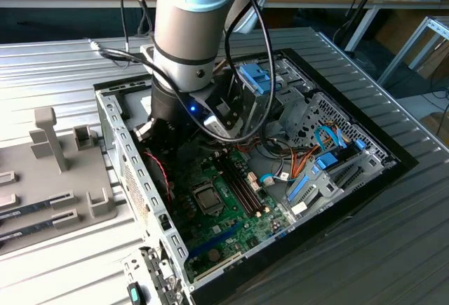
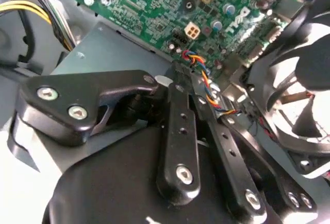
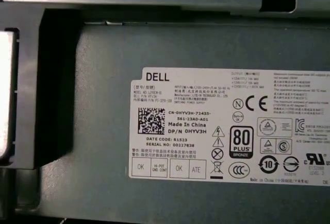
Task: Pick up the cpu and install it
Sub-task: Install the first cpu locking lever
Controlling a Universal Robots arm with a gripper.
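Note:
In the second wrist view my gripper [image 2: 167,79] hangs over a grey metal box, just short of the green motherboard [image 2: 149,13]. Its black fingers [image 2: 135,87] meet at the tips, so it looks shut, with nothing that I can name between them. In the exterior view the arm's wrist [image 1: 184,73] reaches into the open computer case at its back left and hides the gripper. The silver socket frame [image 1: 208,196] sits mid-board around a dark grey square. The cpu is hidden or out of view; I cannot tell whether it lies in that socket.
The first wrist view looks straight at the power supply's labelled grey face [image 3: 103,131]. A black fan [image 2: 304,95] and a twisted coloured cable [image 2: 198,64] are close to the fingers. The case wall [image 1: 133,172] stands between the arm and a grey fixture block [image 1: 63,172].

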